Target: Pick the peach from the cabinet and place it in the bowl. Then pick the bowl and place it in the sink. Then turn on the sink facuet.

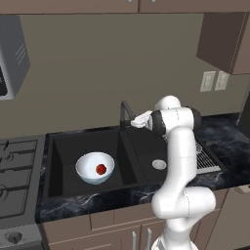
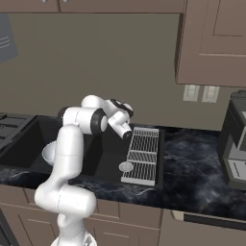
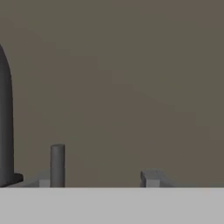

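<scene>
The white bowl (image 1: 90, 166) stands in the left part of the black sink (image 1: 63, 146), and the small orange-red peach (image 1: 101, 169) lies inside it. In the right base view a sliver of the bowl (image 2: 47, 153) peeks out behind the arm. My gripper (image 1: 135, 122) is at the dark faucet (image 1: 126, 112) behind the basin, well above and right of the bowl. In the hand view the faucet's spout (image 3: 4, 122) rises at the left. A short upright handle (image 3: 57, 166) stands between my spread fingertips (image 3: 151, 178), close to the left one. The gripper (image 3: 97, 180) is open and touches nothing that I can see.
A silver drain (image 1: 159, 164) sits in the sink's right part. A metal rack (image 2: 142, 153) lies over the right end of the black sink. A stove (image 1: 14, 176) is on the left, a dark brown cabinet (image 2: 211, 43) hangs at upper right, and a dark appliance (image 2: 235, 144) stands at far right.
</scene>
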Available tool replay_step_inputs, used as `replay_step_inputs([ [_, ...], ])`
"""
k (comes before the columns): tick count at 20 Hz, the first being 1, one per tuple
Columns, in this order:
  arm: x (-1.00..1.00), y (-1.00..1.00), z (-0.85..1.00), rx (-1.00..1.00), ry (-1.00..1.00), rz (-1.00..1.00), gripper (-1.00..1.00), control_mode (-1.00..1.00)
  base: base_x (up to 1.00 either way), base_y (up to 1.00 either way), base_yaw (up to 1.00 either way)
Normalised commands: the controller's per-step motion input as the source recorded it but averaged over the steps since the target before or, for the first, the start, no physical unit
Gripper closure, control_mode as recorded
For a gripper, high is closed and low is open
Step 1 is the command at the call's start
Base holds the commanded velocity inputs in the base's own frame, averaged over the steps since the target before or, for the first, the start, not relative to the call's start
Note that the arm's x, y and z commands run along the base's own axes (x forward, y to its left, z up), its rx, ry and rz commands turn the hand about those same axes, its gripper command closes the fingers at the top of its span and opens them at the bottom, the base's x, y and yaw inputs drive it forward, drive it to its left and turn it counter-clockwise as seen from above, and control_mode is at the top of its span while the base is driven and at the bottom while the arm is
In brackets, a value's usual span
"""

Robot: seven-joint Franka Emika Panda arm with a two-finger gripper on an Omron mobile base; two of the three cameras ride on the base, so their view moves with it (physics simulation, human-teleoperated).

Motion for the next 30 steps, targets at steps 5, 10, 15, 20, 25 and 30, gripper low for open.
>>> replay_step_inputs([
  [5, 0.0, 0.0, 0.0, 0.07, 0.04, -0.07, 1.0, -1.0, 0.0, 0.0, 0.0],
  [10, 0.0, -0.25, 0.06, 0.14, 0.18, -0.12, 1.0, -1.0, 0.0, 0.0, 0.0],
  [15, 0.0, -0.59, 0.14, 0.2, 0.16, -0.07, 1.0, -1.0, 0.0, 0.0, 0.0],
  [20, 0.0, -0.76, 0.04, 0.24, 0.17, 0.0, 1.0, -1.0, 0.0, 0.0, 0.0],
  [25, 0.0, -0.89, 0.0, 0.3, 0.19, 0.0, 1.0, -1.0, 0.0, 0.0, 0.0],
  [30, 0.0, -0.86, 0.0, 0.33, 0.19, 0.0, 1.0, -1.0, 0.0, 0.0, 0.0],
])
